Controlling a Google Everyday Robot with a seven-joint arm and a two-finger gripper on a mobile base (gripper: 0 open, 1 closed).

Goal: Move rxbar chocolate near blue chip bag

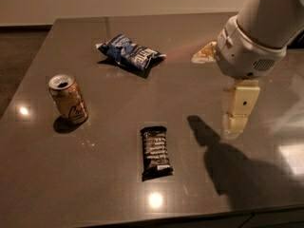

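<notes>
Black-wrapped rxbar chocolate lies flat nr the front edge of the grey table, well apart from the blue chip bag at the back. Gold can stands upright to the left. Gripper hangs over the tabletop to the right of the bar, not touching it; can't tell whether it's released or clenched.

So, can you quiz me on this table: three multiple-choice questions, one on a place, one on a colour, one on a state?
1. The gold drink can is: A upright; B on its side; C crushed flat.
2. The rxbar chocolate wrapper is: A red; B black; C green.
3. The pincer hangs: A over the can; B down at the floor; C above the table, at the picture's right of the bar.
Answers: A, its open top faces up; B, black with white lettering; C, its shadow falls on the table beside the bar.
</notes>
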